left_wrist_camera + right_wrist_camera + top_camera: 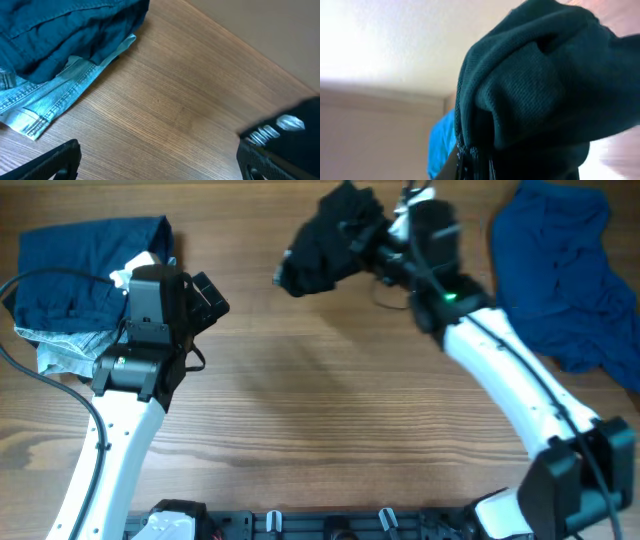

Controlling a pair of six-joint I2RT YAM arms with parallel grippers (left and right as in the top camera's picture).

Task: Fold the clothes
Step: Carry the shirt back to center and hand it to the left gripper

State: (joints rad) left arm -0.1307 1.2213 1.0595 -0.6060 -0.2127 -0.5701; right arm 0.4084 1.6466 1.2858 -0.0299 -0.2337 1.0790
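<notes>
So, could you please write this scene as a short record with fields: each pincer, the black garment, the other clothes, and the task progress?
left pincer: open, empty, over the table
right pincer: shut on the black garment
black garment: bunched, far middle of the table, not folded
left pile: dark blue cloth on light denim
right side: blue garment, crumpled
task progress: folding under way
</notes>
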